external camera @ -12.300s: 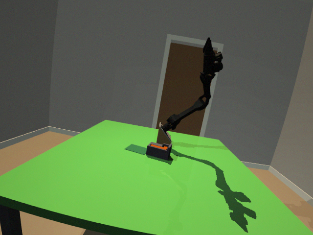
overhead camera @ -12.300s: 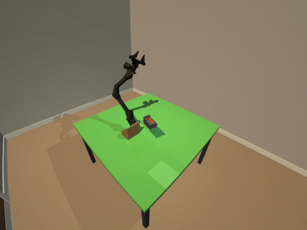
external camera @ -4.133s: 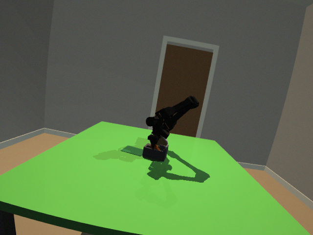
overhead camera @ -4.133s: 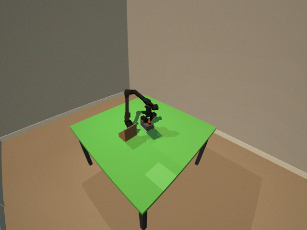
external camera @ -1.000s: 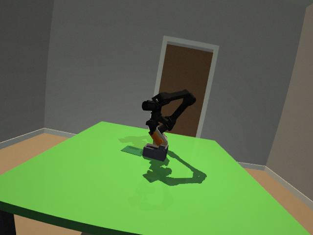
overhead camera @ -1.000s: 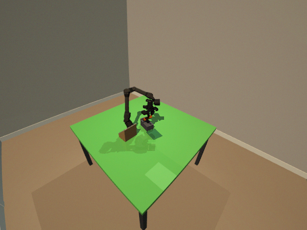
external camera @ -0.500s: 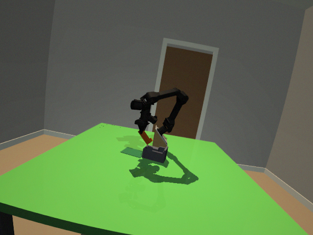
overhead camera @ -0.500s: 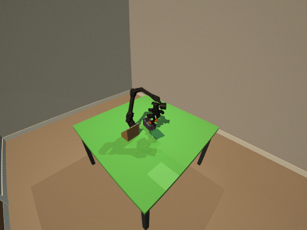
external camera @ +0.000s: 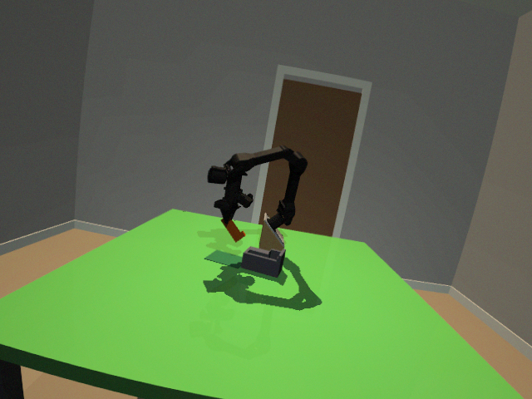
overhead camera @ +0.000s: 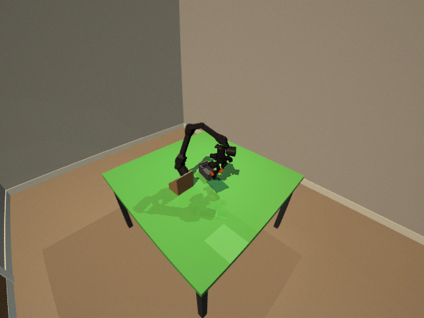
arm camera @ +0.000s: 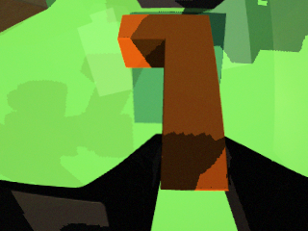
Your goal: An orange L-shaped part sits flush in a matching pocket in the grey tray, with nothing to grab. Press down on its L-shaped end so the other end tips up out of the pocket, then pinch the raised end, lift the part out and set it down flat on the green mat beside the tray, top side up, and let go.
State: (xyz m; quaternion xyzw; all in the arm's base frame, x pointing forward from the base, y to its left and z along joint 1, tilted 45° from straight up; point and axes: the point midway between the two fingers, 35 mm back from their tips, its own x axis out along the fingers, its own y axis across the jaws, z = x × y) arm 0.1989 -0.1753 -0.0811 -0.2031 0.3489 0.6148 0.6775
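My gripper (overhead camera: 218,168) (external camera: 224,218) (arm camera: 189,141) is shut on the straight end of the orange L-shaped part (external camera: 234,230) (arm camera: 192,84). The part hangs tilted in the air, clear of the tray, with its L-shaped end pointing down and away from the fingers. The grey tray (overhead camera: 204,171) (external camera: 262,261) stands on the table with its pocket empty. The dark green mat (overhead camera: 218,185) (external camera: 219,258) (arm camera: 145,99) lies flat beside the tray. The part hangs above the mat, near its tray-side edge.
A brown board (overhead camera: 181,183) (external camera: 269,237) stands upright near the arm's base, beside the tray. A paler green square (overhead camera: 226,242) marks the table near its front corner. The table's edges drop off on all sides.
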